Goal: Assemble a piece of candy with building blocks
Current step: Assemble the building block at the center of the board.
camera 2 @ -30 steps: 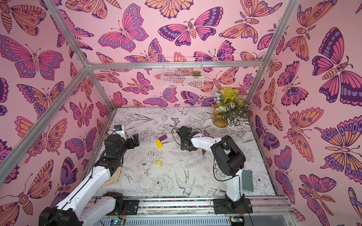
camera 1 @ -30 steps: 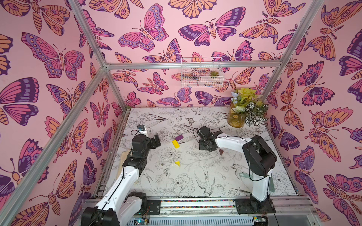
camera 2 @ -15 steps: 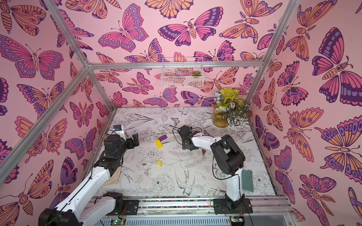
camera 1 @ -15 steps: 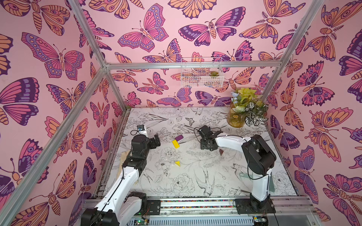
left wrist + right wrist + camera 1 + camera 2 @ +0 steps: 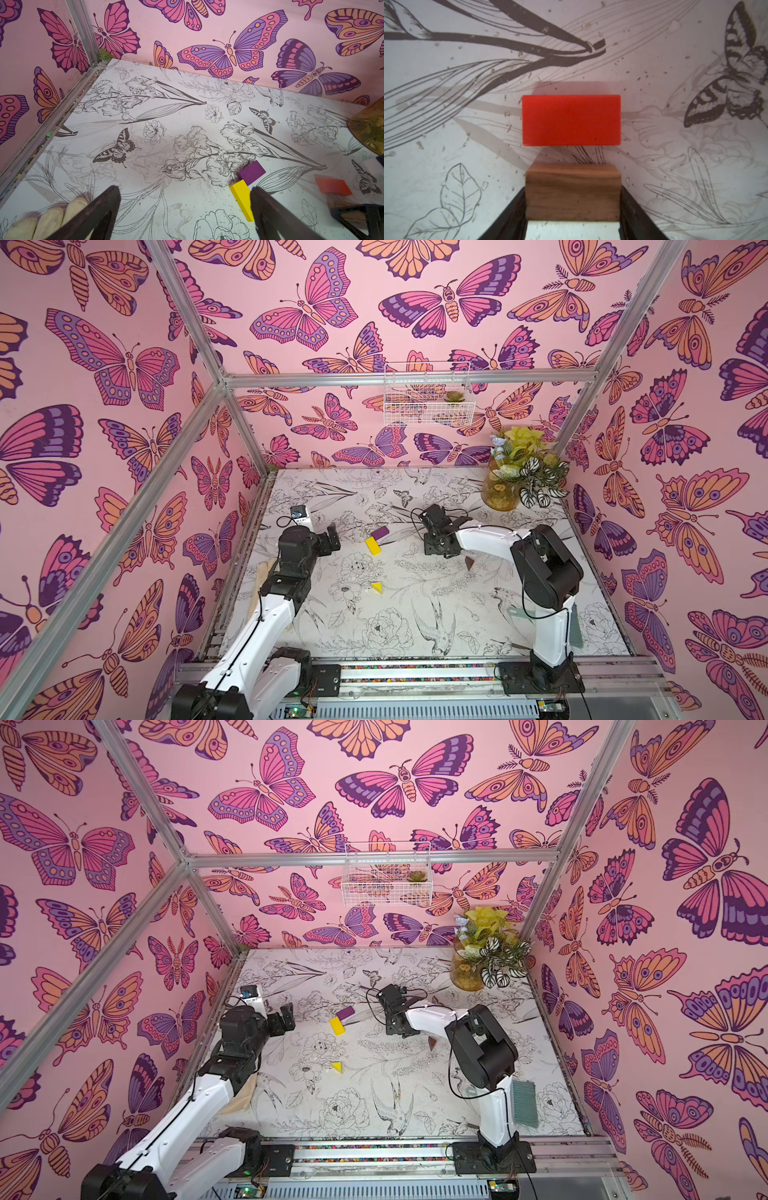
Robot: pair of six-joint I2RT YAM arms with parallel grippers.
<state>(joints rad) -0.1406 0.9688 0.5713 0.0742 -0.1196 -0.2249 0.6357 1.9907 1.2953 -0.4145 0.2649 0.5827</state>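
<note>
The right pincer (image 5: 572, 199), part-open, clamps the plain-wood block (image 5: 572, 182) by its sides, just short of the red block (image 5: 571, 120) (both blocks are hidden beneath it in both top views). The left pincer (image 5: 185, 197) gapes wide and empty at the left of the desk (image 5: 415, 614). Mid-desk, the purple block (image 5: 379, 532) touches the yellow block (image 5: 372, 546), with the yellow triangle (image 5: 376, 587) nearer. The dark brown triangle (image 5: 469, 562) is in plain view beside the right arm.

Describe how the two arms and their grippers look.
The left arm and the right arm have glossy white tubular links joined by bulky, rounded black joint housings. Thin black cables run along them and loop at the wrists. The left gripper and the right gripper have plain black, flat, tapering fingers. A small white box with a blue mark sits on the left wrist.
</note>
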